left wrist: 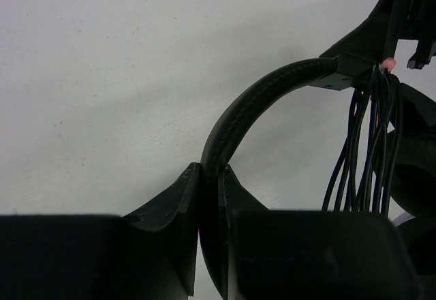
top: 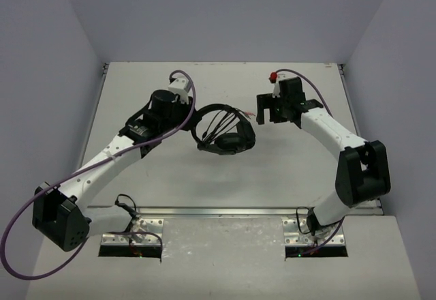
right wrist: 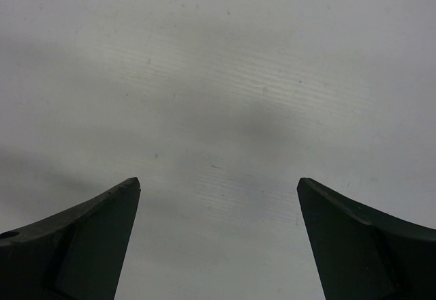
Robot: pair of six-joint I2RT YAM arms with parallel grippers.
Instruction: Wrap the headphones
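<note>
Hanging above mid table (top: 170, 184), betw. both arms: headphones (top: 228, 140), cord (left wrist: 375, 150) hanging in several strands across headband (left wrist: 259, 99). Trailing along left arm (top: 102, 160): purple cable (top: 20, 215). Clamping headband w/ left gripper (left wrist: 210, 201), jaws narrow on it, arm reaching fwd and inward. Hovering right of headphones, apart: right gripper (right wrist: 218, 198), jaws spread wide, holding nothing.

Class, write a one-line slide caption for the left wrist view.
Left gripper shut on the headband; cord strands bunched at right.
</note>
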